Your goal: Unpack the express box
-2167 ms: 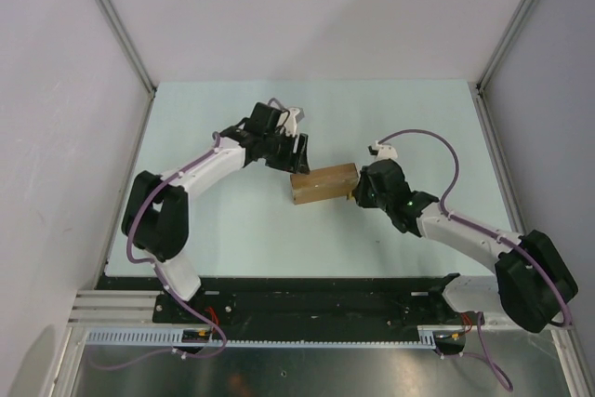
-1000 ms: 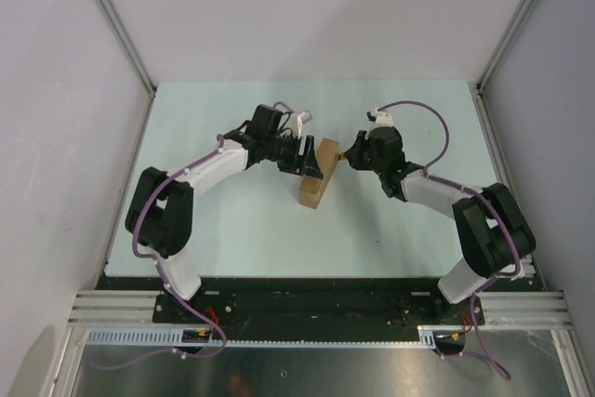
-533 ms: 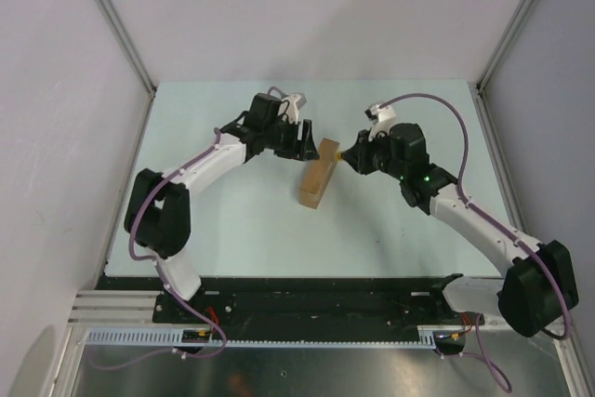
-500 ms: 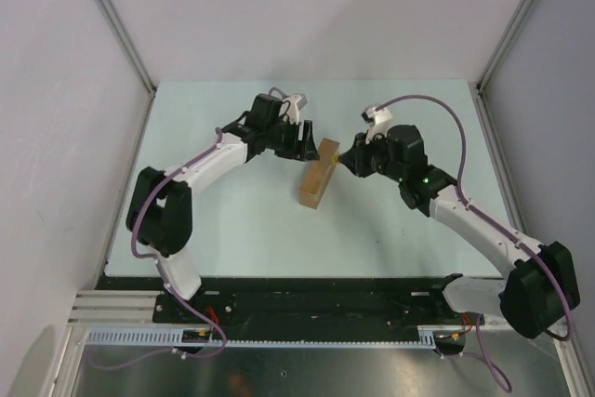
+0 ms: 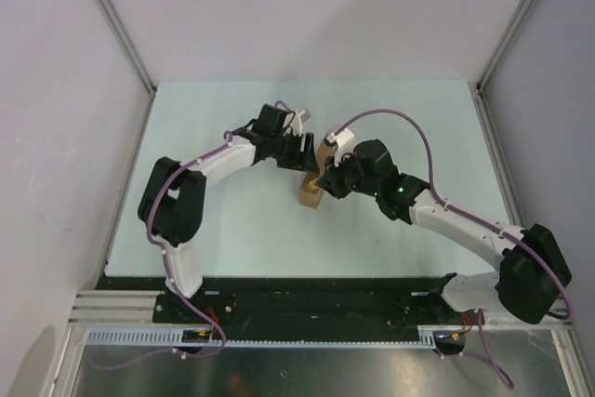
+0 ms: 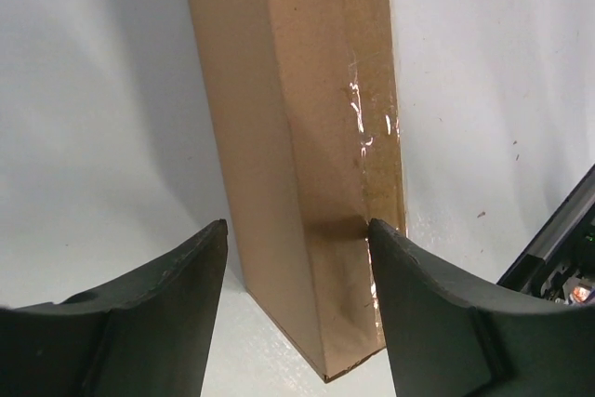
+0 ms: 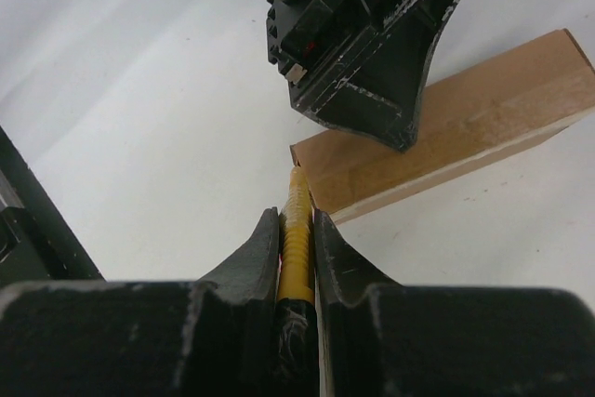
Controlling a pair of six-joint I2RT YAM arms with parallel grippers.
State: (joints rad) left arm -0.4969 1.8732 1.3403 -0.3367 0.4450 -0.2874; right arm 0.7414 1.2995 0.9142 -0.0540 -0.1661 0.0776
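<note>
The express box point(image 5: 308, 194) is a brown carton standing on a long edge on the pale table. In the left wrist view the express box point(image 6: 307, 137) has its near end between the fingers of my left gripper point(image 6: 296, 230). That gripper is open: the right finger point(image 6: 437, 323) lies at the box's taped face, and the left finger point(image 6: 139, 323) stands apart from it. My right gripper point(image 7: 296, 220) is shut on a yellow-and-black utility knife point(image 7: 297, 239). The knife's tip is at a corner of the express box point(image 7: 465, 127). From above, my left gripper point(image 5: 303, 157) and right gripper point(image 5: 325, 179) hide much of the box.
Grey walls with metal posts close in the pale green table point(image 5: 232, 220) at the back and both sides. A black rail point(image 5: 307, 293) carrying the arm bases runs along the near edge. The right arm's cable point(image 5: 390, 118) loops above the box.
My right gripper has swung with the knife from the box's far end to its near end. My left gripper has shifted slightly nearer over the box. The box has stayed put.
</note>
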